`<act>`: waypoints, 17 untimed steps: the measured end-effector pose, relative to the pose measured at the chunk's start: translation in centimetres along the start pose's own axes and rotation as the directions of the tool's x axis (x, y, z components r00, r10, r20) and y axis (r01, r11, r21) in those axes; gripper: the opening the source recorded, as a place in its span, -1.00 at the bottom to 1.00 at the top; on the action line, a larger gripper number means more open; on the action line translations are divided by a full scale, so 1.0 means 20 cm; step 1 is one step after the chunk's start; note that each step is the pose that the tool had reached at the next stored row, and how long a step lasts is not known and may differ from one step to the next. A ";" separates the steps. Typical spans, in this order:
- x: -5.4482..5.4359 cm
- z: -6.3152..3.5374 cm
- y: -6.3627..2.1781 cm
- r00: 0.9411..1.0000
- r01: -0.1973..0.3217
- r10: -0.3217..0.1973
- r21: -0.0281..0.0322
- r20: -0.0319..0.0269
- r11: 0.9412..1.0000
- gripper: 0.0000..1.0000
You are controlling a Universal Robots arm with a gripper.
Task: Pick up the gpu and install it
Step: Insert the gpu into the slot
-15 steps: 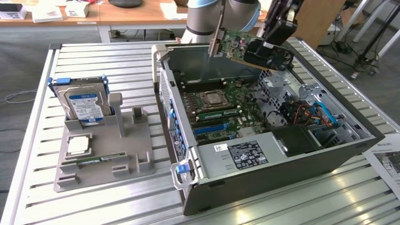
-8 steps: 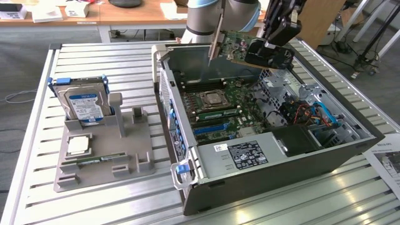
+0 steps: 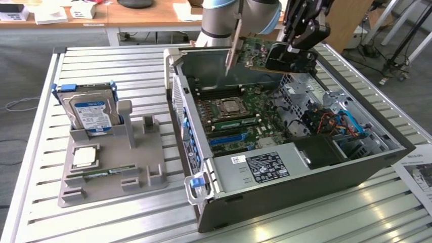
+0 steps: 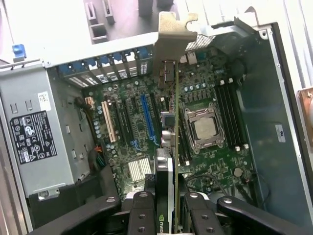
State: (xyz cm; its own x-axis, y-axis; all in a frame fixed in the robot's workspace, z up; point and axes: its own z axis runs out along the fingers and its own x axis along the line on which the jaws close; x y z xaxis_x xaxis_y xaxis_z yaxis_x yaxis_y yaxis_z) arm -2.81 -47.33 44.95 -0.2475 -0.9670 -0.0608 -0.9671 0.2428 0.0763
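The gpu [image 3: 260, 52], a green-backed card with a black fan face and a silvery end bracket [image 3: 235, 48], hangs in the air over the far end of the open computer case [image 3: 304, 192]. My gripper [image 3: 297, 48] is shut on it. In the wrist view the gpu [image 4: 166, 147] is seen edge-on between my fingers [image 4: 142, 213], with its bracket [image 4: 173, 27] pointing toward the case's slot wall. Below it lies the motherboard [image 4: 205, 166], its blue expansion slot [image 4: 146, 115] just to one side of the card's edge. The card is well above the board, not touching it.
A CPU socket [image 3: 229, 107] and the blue slot [image 3: 226, 139] sit on the board. The power supply [image 3: 266, 167] fills the case's near end. At the exterior view's left, a grey fixture [image 3: 111, 177] holds a hard drive [image 3: 91, 114] and a memory stick [image 3: 108, 173].
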 end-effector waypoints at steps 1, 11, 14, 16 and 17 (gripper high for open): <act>0.00 0.000 0.000 1.000 0.017 -0.017 0.000 -0.001 1.000 -0.45; 0.00 0.001 0.000 0.985 0.174 -0.174 0.006 -0.008 0.985 -0.45; 0.00 0.001 0.000 0.977 0.211 -0.211 0.006 -0.009 0.977 -0.45; 0.00 0.001 0.000 0.977 0.212 -0.212 0.006 -0.009 0.977 -0.45; 0.00 0.001 0.000 0.977 0.212 -0.212 0.006 -0.009 0.977 -0.45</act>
State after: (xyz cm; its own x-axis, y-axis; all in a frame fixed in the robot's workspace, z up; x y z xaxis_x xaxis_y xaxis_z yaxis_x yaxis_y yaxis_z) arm -2.81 -47.33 44.93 -0.0367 -0.9971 -0.0668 -0.9979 0.0330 0.0554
